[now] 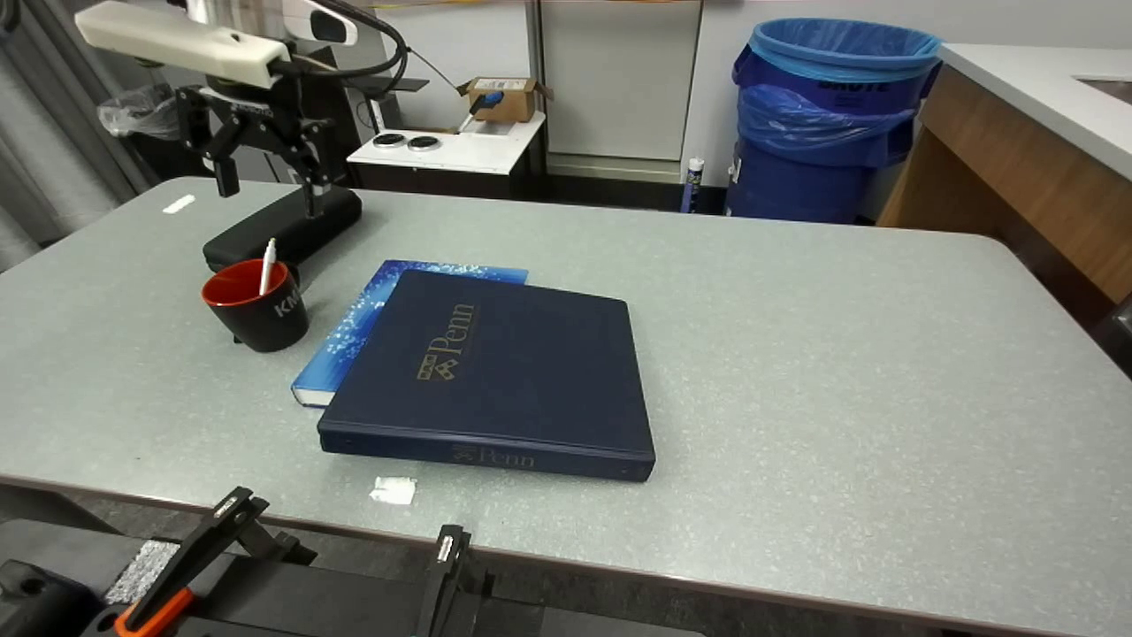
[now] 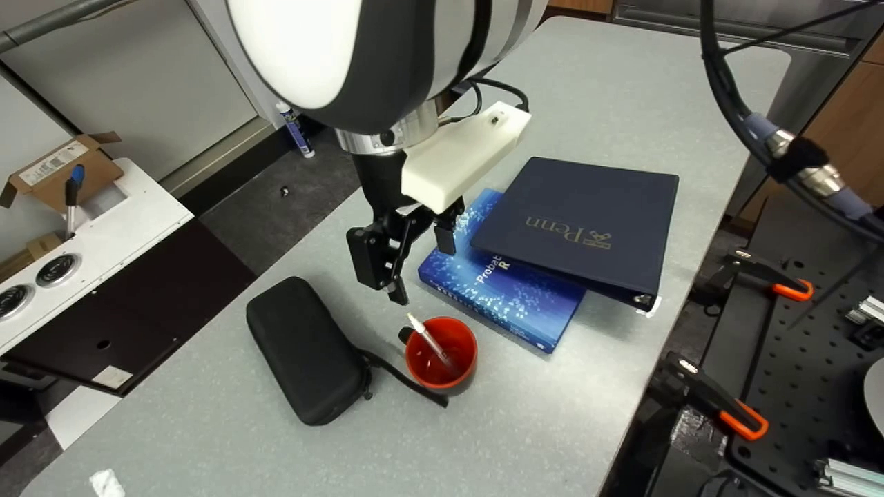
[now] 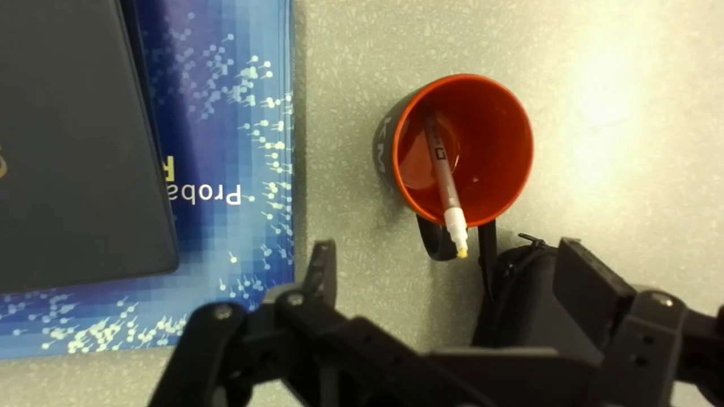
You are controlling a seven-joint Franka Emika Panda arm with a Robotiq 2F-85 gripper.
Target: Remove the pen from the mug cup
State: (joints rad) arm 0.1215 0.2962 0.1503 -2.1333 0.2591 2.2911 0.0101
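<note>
in your wrist view you've got a navy binder (image 3: 73, 141) on a blue book (image 3: 226, 141), then the pen (image 3: 445, 178), long axis tilted, inside the black-and-red mug (image 3: 500, 147), white end poking out toward your claw (image 3: 452, 271), which is spread wide, then a black zip case (image 3: 531, 294).

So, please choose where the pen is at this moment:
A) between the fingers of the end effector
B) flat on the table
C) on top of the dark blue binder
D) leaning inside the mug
D, because the wrist view shows the pen slanting inside the mug with its white end out past the rim, and the end effector is open, holding nothing.
</note>
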